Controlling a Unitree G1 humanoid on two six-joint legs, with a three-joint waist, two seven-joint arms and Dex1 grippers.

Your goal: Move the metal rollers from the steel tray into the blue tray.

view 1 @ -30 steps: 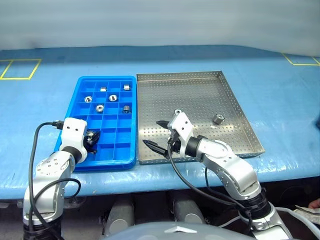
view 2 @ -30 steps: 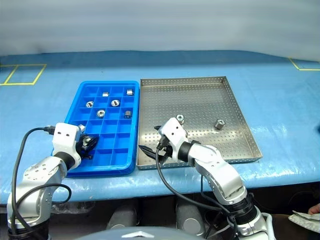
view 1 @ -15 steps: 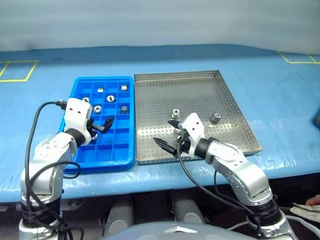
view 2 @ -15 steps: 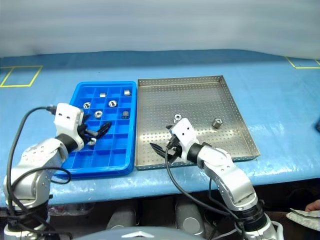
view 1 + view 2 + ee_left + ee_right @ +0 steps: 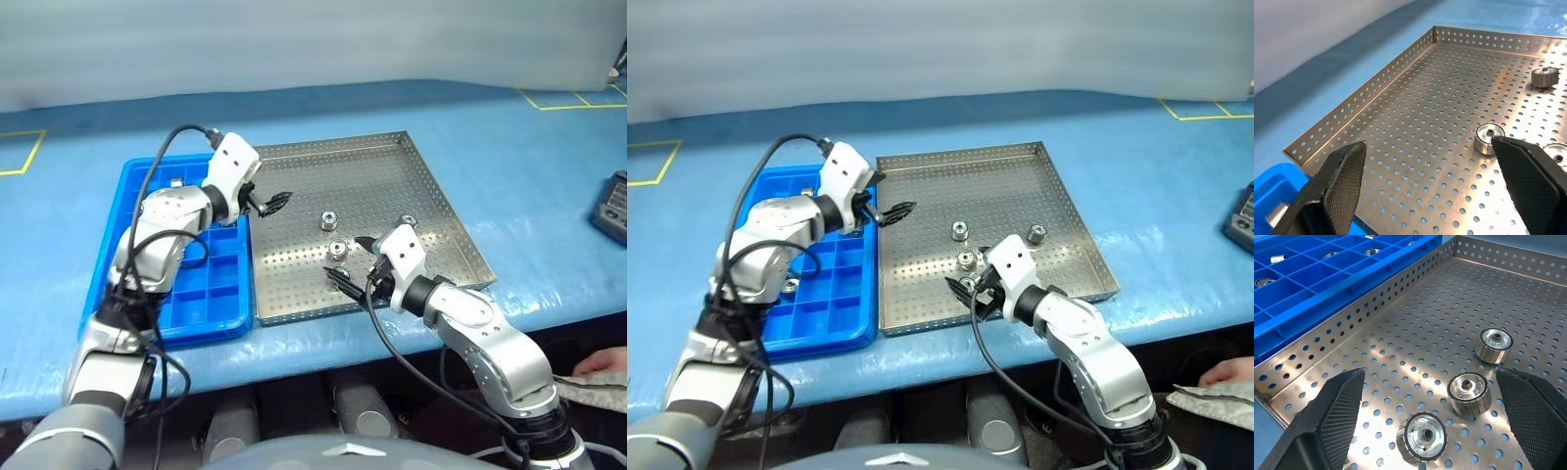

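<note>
Several metal rollers (image 5: 1469, 392) remain in the steel tray (image 5: 392, 176); others occupy the blue tray (image 5: 196, 313) at its nine o'clock. The left gripper (image 5: 1425, 144) and right gripper (image 5: 1430, 374) both gape empty.

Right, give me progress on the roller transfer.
Done: some metal rollers sit in compartments of the blue tray. In hand: nothing; both the left hand and right hand are open and empty over the steel tray. Left: several rollers on its floor to move.
</note>
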